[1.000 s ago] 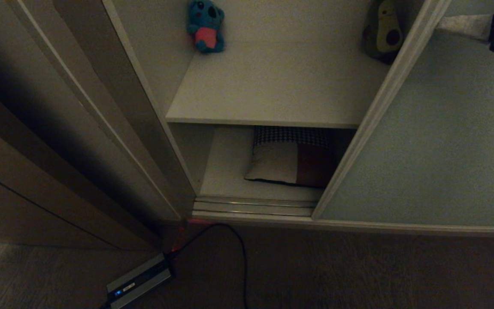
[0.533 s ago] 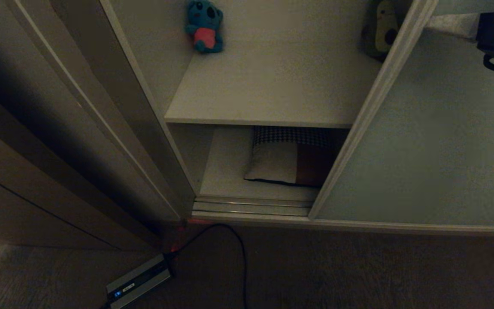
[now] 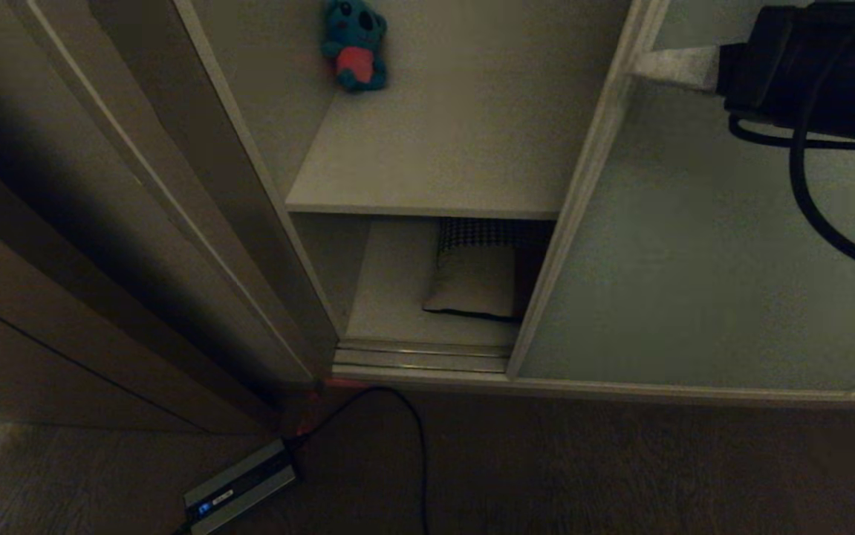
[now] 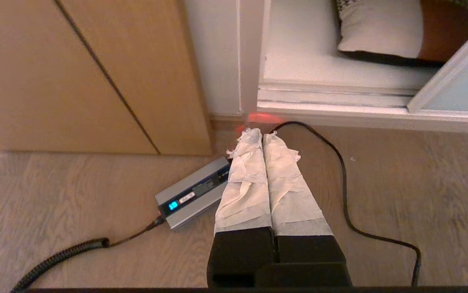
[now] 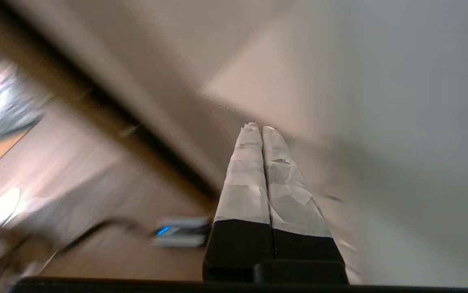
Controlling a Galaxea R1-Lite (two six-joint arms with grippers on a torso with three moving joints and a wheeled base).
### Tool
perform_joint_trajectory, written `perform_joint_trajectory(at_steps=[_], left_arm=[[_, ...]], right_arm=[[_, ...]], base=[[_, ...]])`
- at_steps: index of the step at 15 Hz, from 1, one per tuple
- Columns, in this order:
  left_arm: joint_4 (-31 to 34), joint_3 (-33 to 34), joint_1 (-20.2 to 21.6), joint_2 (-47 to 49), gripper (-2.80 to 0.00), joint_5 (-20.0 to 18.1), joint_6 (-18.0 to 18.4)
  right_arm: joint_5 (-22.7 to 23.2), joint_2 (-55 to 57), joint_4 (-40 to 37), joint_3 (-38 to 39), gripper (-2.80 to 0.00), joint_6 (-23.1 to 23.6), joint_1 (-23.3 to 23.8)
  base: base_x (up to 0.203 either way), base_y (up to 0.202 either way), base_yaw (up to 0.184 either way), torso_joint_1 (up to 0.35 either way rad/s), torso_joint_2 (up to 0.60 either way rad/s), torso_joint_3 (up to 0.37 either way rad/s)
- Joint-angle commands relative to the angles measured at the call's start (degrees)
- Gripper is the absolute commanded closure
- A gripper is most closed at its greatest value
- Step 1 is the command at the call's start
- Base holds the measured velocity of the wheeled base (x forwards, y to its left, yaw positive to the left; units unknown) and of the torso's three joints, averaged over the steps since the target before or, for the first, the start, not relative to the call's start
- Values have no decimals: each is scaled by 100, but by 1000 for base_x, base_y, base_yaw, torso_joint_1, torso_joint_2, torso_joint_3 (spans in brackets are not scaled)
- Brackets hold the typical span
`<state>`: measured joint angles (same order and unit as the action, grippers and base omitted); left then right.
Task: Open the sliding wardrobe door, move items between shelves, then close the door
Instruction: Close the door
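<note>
- Overhead, in the head view, the sliding wardrobe door [image 3: 694, 245] covers the right part of the opening, its pale frame edge slanting down to the floor track [image 3: 420, 358]. The right gripper [image 3: 646, 65], taped fingers pressed together and holding nothing, lies against the door's upper left edge. On the upper shelf [image 3: 434, 163] a teal koala plush [image 3: 353, 44] sits at the back left. On the lower shelf [image 3: 390, 297] the cushion [image 3: 472, 279] shows partly, its right side hidden behind the door.
- In the left wrist view, the left gripper [image 4: 263, 136] hangs above the wooden floor [image 4: 380, 195], fingers closed and empty, over a grey charger box [image 4: 193, 193] and a black cable [image 4: 339, 175].
- In the right wrist view, blurred, the right gripper's closed fingertips [image 5: 258, 129] meet the grey-green door panel.
</note>
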<state>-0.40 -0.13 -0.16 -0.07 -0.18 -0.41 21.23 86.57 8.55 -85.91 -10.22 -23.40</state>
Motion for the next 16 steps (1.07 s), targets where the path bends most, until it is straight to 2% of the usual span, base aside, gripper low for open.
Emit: perform_joint_trajectory(at_steps=[1,5,6,7,12,16], left_arm=[[-4,1,-2,-1,0,1,-2],[-4,2,-2,-1,0,1,-2],[-4,4,-2,-1,0,1,-2],[-4,4,-2,-1,0,1,-2],[-4,3,-2,-1,0,1,-2],[-4,3,-2,-1,0,1,-2]], right_arm=[[5,-86,9,8,0,-3,-254],[11,-1156,-160,376,0,-19,-245],[5,-1511,-189,625,0,-11,-145],[3,-1847,-217,933,0,-11,154],[2,-3138,-220,2530,0,-31,2758],[-5,-3623,-229,3315,0,-68,5233]], base=[[0,0,0,0,0,0],[0,0,0,0,0,0],[0,0,0,0,0,0],[0,0,0,0,0,0],[0,0,0,0,0,0],[0,0,0,0,0,0]])
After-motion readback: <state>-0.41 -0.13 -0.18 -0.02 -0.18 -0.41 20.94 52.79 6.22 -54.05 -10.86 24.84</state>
